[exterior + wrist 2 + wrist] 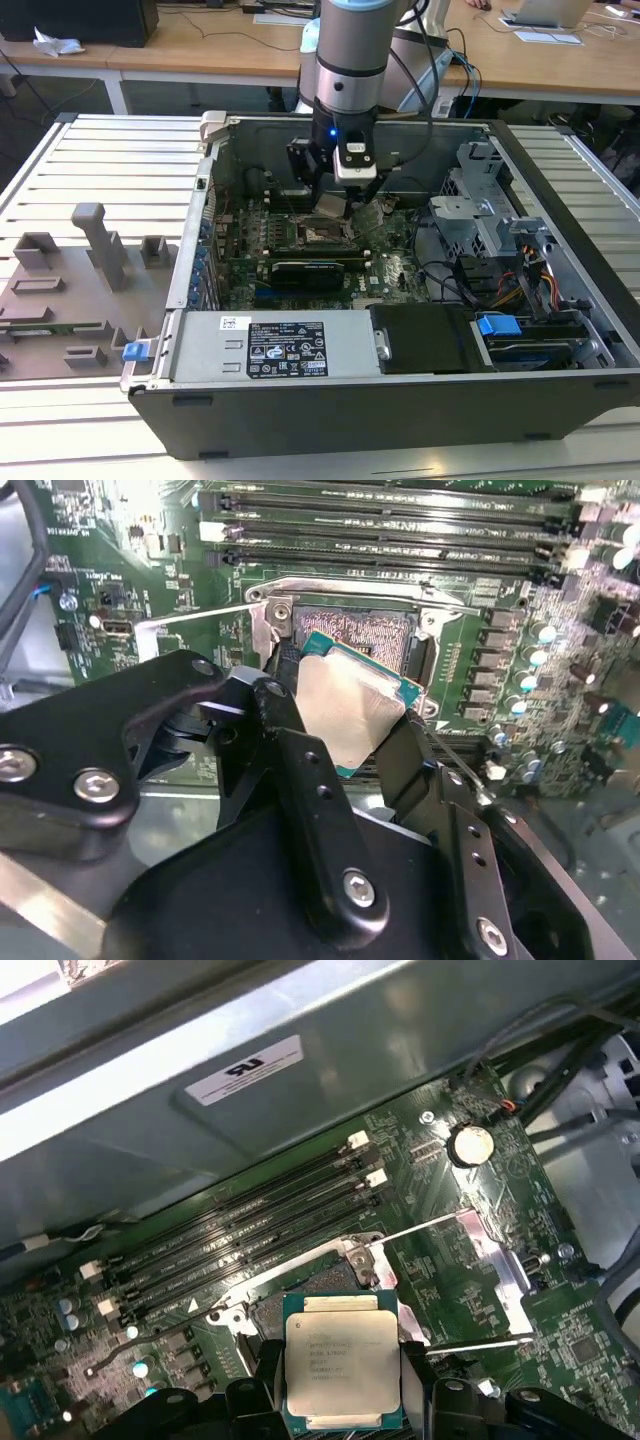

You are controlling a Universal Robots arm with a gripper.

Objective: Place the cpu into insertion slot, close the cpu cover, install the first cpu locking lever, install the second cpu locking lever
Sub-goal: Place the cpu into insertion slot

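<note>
Starting at the exterior view's left, the grey fixture tray [60, 300] sits idle beside the open computer case [400, 415]. Moving in, the arm reaches straight down over the green motherboard [395, 270], and the gripper [333, 200] is clamped on the cpu [342, 1370], its black fingers [300, 770] pinching two opposite edges so the underside stays free for seating. The chip hangs just above the insertion slot [365, 630], not yet down in it, and the grey pin field is exposed beyond it. The cpu cover [497, 1263] is swung open to one side, and both locking levers [425, 1225] stick out released, which I judge keeps the socket clear for the drop. On the right stands the drive cage [480, 200], well apart.
</note>
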